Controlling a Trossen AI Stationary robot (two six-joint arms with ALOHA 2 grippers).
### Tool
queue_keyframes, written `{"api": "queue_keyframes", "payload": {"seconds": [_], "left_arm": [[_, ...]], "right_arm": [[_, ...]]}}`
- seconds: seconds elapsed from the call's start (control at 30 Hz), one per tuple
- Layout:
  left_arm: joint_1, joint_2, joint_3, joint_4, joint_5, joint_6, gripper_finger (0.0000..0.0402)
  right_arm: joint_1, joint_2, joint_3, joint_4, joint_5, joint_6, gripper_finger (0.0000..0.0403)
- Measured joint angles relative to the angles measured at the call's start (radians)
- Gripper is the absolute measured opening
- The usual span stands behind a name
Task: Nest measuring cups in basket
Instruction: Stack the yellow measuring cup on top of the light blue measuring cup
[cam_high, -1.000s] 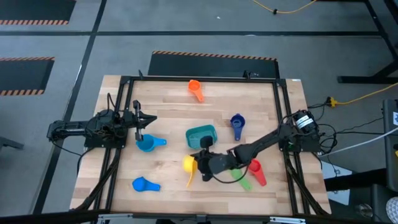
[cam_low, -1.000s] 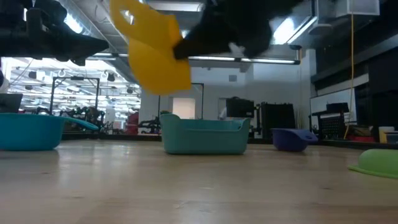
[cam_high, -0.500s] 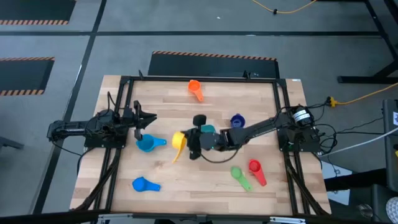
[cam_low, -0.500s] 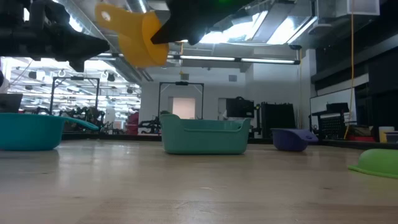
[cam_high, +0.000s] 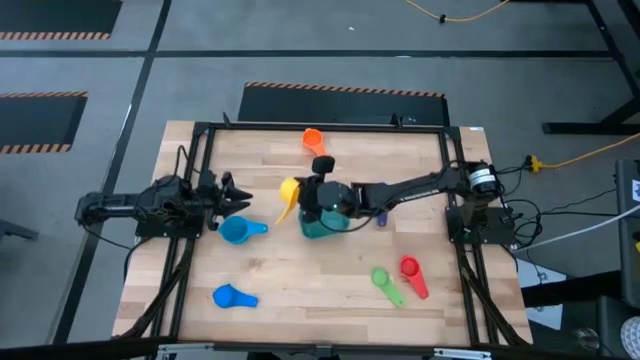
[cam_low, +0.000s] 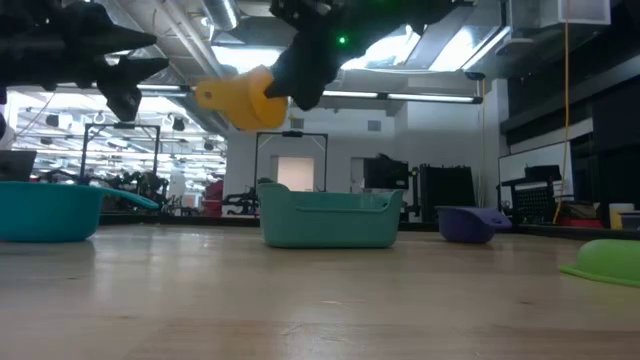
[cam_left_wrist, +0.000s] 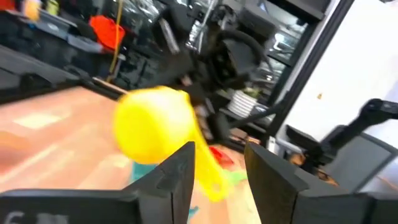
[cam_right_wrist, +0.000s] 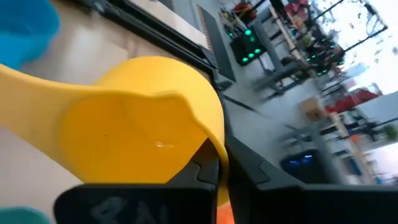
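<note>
My right gripper reaches in from the right, above the teal basket, shut on the yellow measuring cup. The cup hangs in the air just left of the basket. At the table's left edge my left gripper points level at that cup; its fingers are open with nothing between them. An orange cup, two light blue cups, a green one and a red one lie on the wood. A dark blue cup lies right of the basket. My right gripper pinches the yellow cup's bowl wall at the rim, on the side away from the handle. One finger seems to be inside the bowl and one outside. The fingers come from the table's right, slanting a little down. The cup is lifted clear and tipped.
A black metal frame runs round the wooden table top. Bare wood lies between the basket and the near edge. The light blue cup sits close below my left gripper.
My right gripper has carried the yellow cup up and toward the far edge, from the near side of the basket to above it. The cup has turned, its handle now toward the left. My left gripper has rolled in place, and its fingers have spread apart.
</note>
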Motion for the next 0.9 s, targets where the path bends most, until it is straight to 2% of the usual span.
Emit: {"api": "queue_keyframes", "payload": {"seconds": [0.17,0.3,0.4,0.5,0.63,0.9], "left_arm": [[-0.056,0.038,0.000,0.014,-0.027,-0.001,0.0140],[-0.103,0.080,0.000,0.058,-0.095,0.028,0.0140],[-0.134,0.106,0.001,0.062,-0.166,0.058,0.0140],[-0.161,0.135,0.001,0.062,-0.239,0.060,0.0140],[-0.192,0.172,0.001,0.061,-0.313,0.060,0.0140],[-0.242,0.274,0.001,0.135,-0.387,0.089,0.0136]], "right_arm": [[-0.027,0.000,0.000,0.000,0.007,-0.154,0.0018],[-0.038,0.000,0.000,0.000,0.014,-0.247,0.0018],[-0.041,0.000,0.000,0.001,0.061,-0.303,0.0018],[-0.041,0.000,0.000,0.008,0.102,-0.345,0.0018],[-0.041,0.000,0.000,0.016,0.102,-0.372,0.0018],[-0.041,0.000,0.000,0.023,0.102,-0.437,0.0018]]}}
